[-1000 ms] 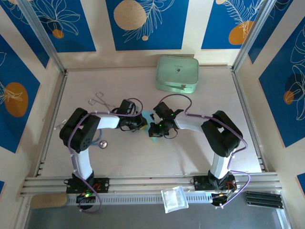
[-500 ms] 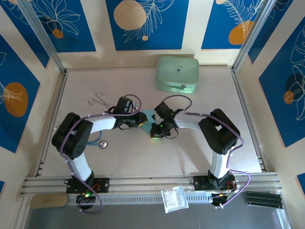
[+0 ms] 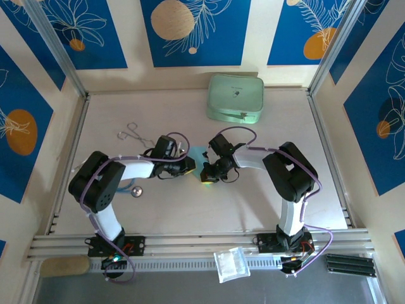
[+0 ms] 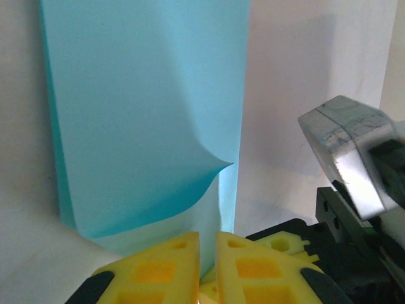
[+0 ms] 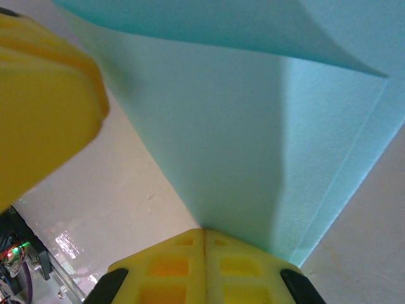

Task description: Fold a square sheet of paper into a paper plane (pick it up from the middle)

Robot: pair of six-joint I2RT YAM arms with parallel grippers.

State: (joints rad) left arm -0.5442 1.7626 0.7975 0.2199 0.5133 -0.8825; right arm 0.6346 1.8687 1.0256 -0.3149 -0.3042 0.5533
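The left gripper (image 4: 208,261) had closed on the near edge of the folded paper (image 4: 145,107). The right gripper (image 5: 204,254) pinched another edge, its pads pressed together.

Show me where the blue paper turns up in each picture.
Top external: blue paper, a small sliver at the centre of the pale table.
Left wrist: upper left and middle, a broad strip.
Right wrist: across the top and middle.
Shared landmark: the pale table beneath it.
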